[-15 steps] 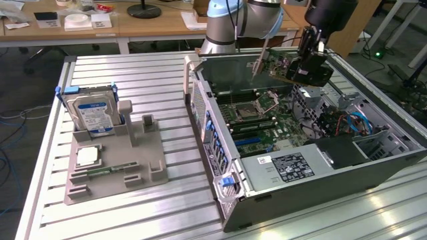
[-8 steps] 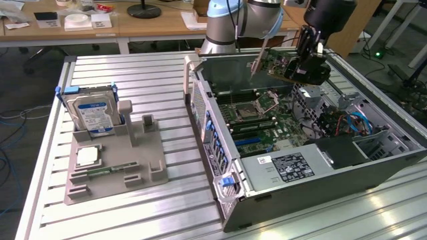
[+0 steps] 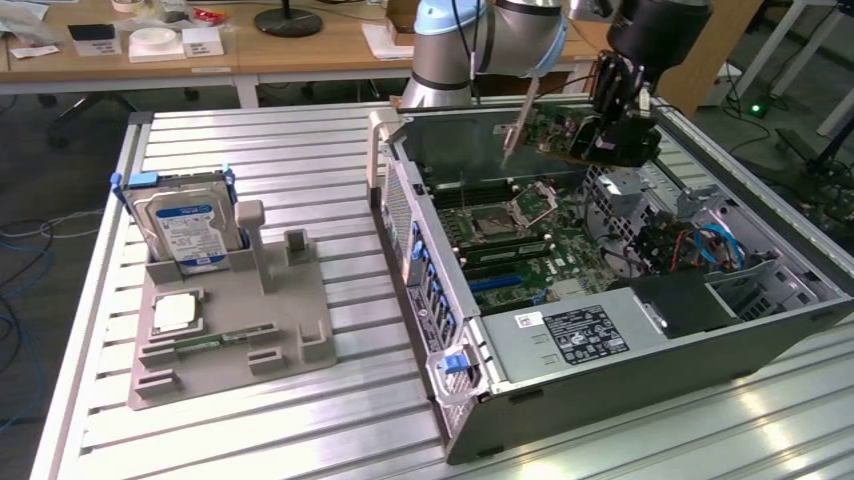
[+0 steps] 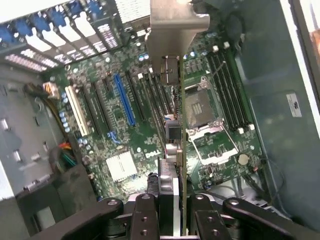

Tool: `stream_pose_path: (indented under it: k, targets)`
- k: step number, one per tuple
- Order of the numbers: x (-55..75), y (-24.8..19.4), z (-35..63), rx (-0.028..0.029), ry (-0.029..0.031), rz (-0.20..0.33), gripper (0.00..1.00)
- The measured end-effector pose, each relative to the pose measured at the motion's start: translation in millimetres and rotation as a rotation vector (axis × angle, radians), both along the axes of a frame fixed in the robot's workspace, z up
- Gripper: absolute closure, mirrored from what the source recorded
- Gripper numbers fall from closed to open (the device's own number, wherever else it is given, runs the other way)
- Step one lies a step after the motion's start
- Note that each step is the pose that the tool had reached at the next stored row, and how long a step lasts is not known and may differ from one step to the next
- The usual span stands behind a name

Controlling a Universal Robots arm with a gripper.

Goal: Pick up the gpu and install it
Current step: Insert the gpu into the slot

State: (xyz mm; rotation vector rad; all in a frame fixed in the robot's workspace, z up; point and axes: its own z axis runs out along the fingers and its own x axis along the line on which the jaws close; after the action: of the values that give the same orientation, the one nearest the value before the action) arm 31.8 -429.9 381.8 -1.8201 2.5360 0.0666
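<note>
My gripper (image 3: 611, 135) hangs over the far end of the open computer case (image 3: 627, 375), shut on the gpu (image 3: 567, 142). The card is held on edge above the motherboard (image 3: 514, 240), its silver end bracket (image 3: 518, 130) pointing down toward the case's rear wall. In the wrist view the gpu (image 4: 177, 145) runs edge-on away from my gripper (image 4: 172, 222), with the metal bracket (image 4: 175, 25) at its far end. It hovers clear of the board, between the blue expansion slot (image 4: 125, 100) and the empty CPU socket (image 4: 200, 107).
To the exterior view's left, a grey fixture (image 3: 287, 345) on the slatted table holds a hard drive (image 3: 187, 225), a CPU (image 3: 174, 312) and a memory stick (image 3: 220, 340). Inside the case sit a labelled power supply (image 3: 581, 335), drive cages and blue cables (image 3: 714, 245).
</note>
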Motion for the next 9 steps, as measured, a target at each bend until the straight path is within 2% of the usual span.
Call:
stream_pose_path:
  k: [7,9]
  targets:
    - [0.0,0.0,-6.2,-0.0012,-0.0055,0.129,0.72]
    - [-0.1,0.0,-7.7,-0.0017,-0.009,0.163,0.72]
